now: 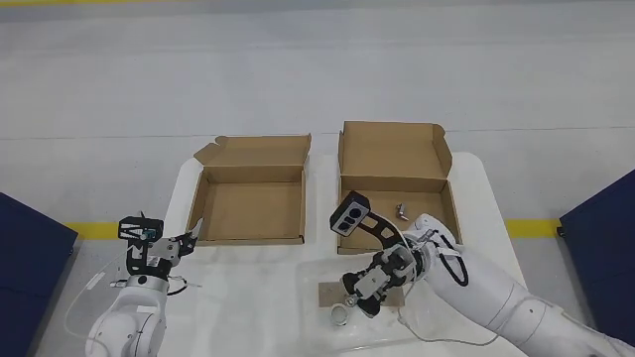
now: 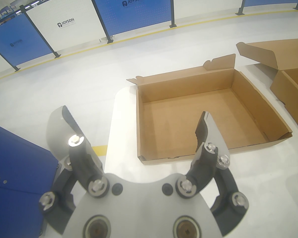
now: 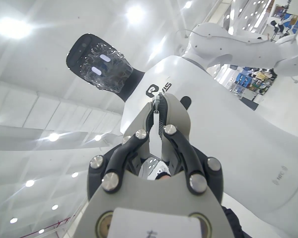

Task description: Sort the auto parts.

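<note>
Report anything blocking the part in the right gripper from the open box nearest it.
Nothing visible does: the right gripper, jaws shut on a small metal part, sits just before the right box, whose lid is open.

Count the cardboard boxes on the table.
2. The left box is empty; the right box, beside it, holds a small metal part.
</note>
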Motion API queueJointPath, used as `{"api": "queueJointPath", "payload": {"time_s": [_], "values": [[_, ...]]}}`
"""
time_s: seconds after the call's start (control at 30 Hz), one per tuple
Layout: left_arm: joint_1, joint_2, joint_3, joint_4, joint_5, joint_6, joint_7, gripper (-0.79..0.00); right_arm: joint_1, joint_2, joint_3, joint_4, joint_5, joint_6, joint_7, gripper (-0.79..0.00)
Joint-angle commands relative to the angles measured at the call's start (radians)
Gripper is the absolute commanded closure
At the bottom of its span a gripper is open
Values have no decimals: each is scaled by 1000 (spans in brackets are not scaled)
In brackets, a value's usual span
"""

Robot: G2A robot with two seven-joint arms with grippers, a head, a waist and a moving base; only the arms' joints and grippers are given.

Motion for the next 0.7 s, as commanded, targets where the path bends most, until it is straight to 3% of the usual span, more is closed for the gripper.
{"api": "queueJointPath", "payload": {"time_s": [0.0,0.67], "values": [[0,0,0,0,0,0,0,-785,0,-6,8,-12,13,17,0,0],[0,0,0,0,0,0,0,-785,-51,-42,51,-111,145,109,-13,0]]}}
